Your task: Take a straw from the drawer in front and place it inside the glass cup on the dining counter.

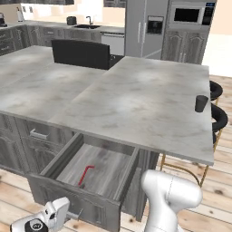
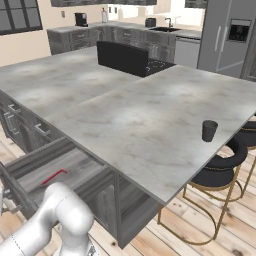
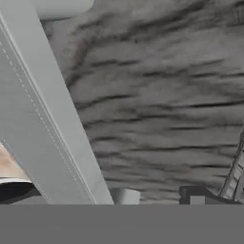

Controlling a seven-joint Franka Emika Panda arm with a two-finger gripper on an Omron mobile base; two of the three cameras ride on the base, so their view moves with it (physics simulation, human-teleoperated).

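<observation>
White arm bent low, gripper (image 1: 68, 213) at pulled-out dark grey wood drawer (image 1: 68, 192) front by silver bar handle (image 3: 43, 119); jaw spacing unclear. Thin red straw (image 1: 85, 175) on drawer bottom.

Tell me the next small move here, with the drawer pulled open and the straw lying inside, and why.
Probably lift the gripper off the handle and swing it over the drawer toward the straw. The drawer stands open, the red straw lies flat on its bottom untouched, and the glass cup on the dining counter awaits it.
</observation>
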